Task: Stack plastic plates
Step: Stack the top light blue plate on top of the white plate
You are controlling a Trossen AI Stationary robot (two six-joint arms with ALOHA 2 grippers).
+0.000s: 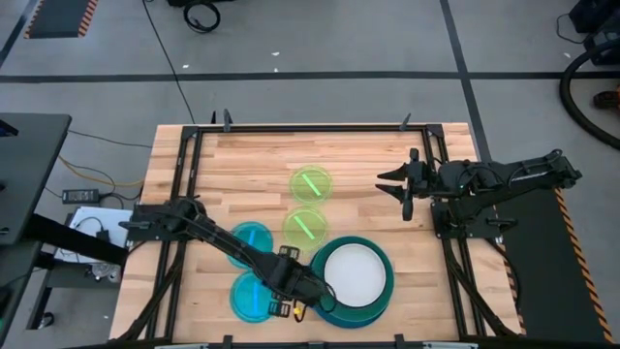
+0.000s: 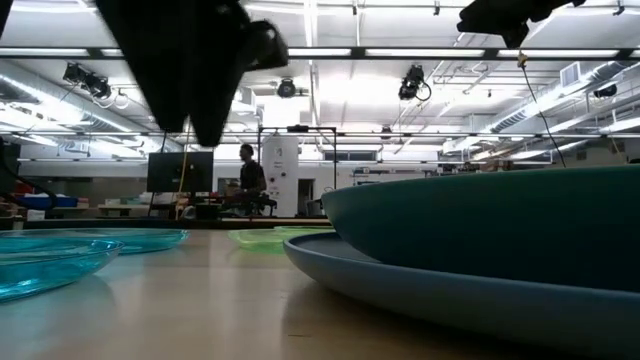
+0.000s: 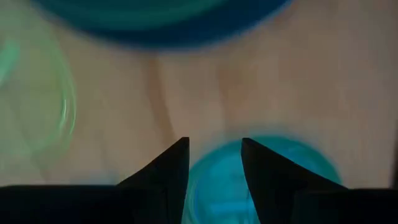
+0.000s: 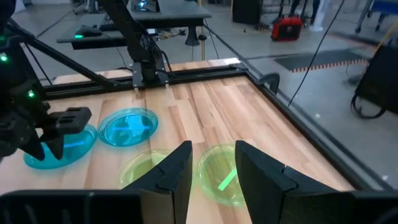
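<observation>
Overhead, the wooden table (image 1: 242, 155) carries plates (image 1: 310, 184); both arms' fingers seemingly slightly parted, empty.

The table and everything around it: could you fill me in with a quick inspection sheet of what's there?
Surface: wooden table inside a dark frame.
Job's things: white plate sits in a teal plate on a blue plate; two cyan plates and two lime plates lie singly on the wood. No black plate seen.
Clutter: nothing seen.
Grippers: left gripper low beside the stack, open, holding nothing; right gripper at the right edge, open and empty.
Cables: yellow cable on the floor at left; black cables at right.
Surroundings: grey floor with tape lines; a person far across the room.
</observation>
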